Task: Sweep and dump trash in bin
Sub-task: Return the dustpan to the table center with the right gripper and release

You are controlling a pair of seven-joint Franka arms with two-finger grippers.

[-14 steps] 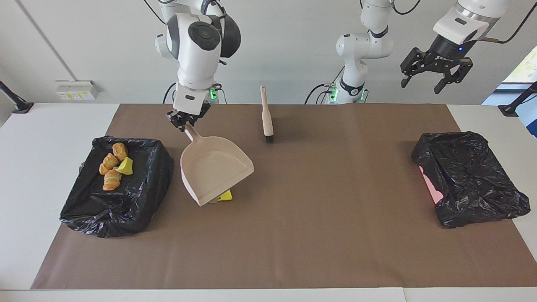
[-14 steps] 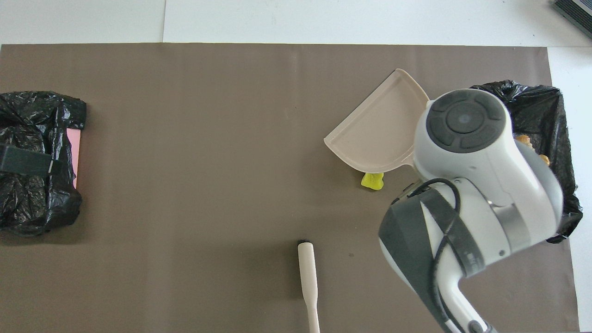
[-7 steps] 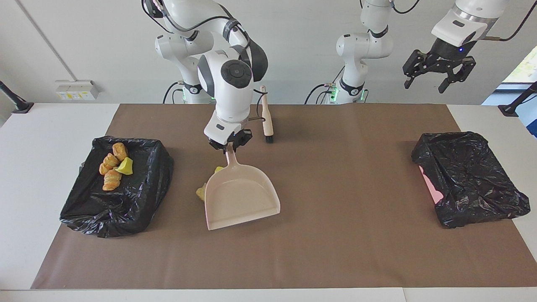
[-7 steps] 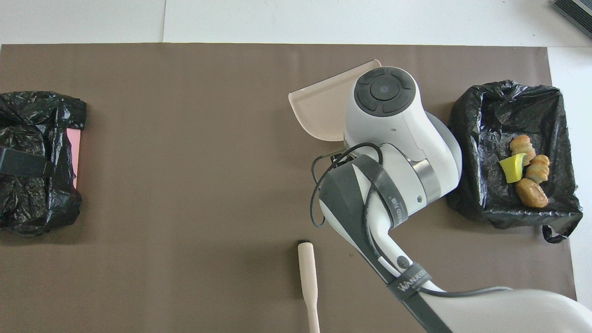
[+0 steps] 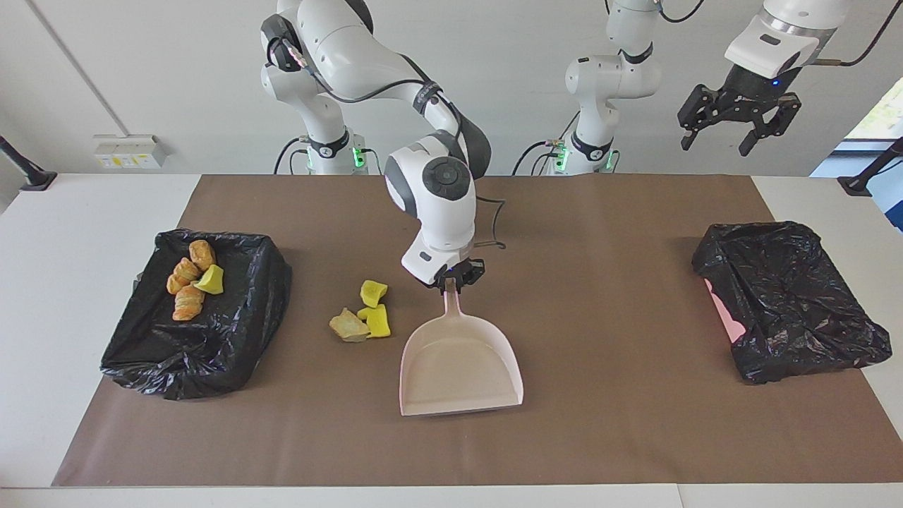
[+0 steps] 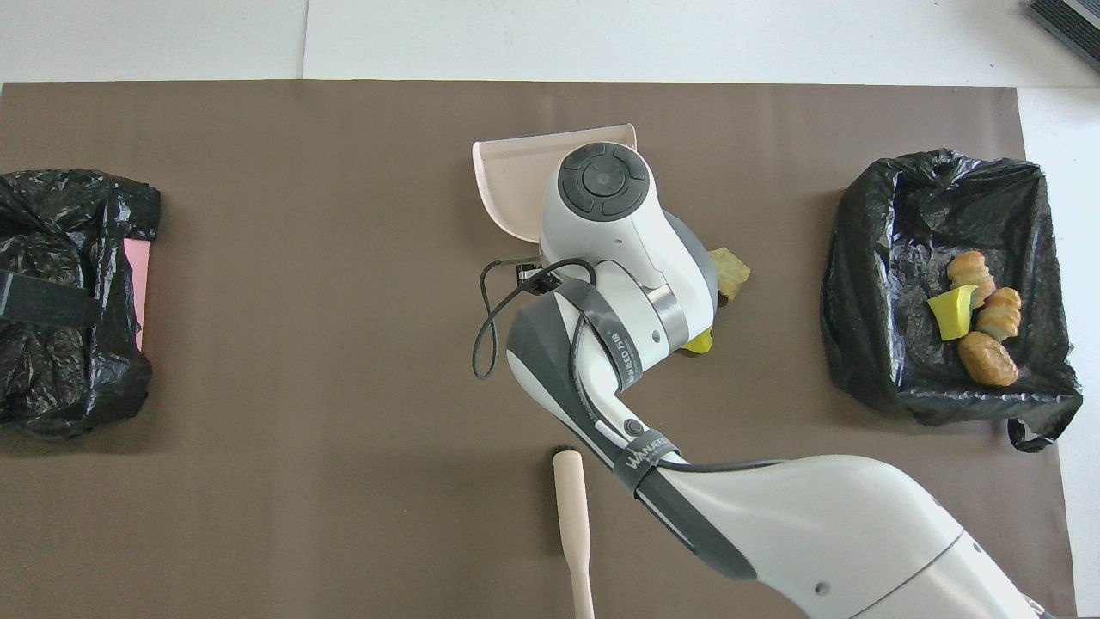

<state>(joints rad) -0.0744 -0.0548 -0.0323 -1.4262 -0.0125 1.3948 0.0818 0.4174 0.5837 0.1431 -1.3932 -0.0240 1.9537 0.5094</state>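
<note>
The right gripper (image 5: pixel 452 281) clamped the dustpan (image 5: pixel 460 367) handle beside the loose trash (image 5: pixel 363 319); the left gripper (image 5: pixel 734 129) hung high, fingers apart.

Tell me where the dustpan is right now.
The dustpan sits mid-mat in the facing view, its handle gripped by the right gripper, beside the loose trash pieces.

From overhead, my own right arm (image 6: pixel 619 258) covers part of the dustpan (image 6: pixel 516 176) and most of the yellow sponge bits (image 6: pixel 698 344). The brush (image 6: pixel 574 524) runs off the bottom edge; facing, my arm hides it entirely.
</note>
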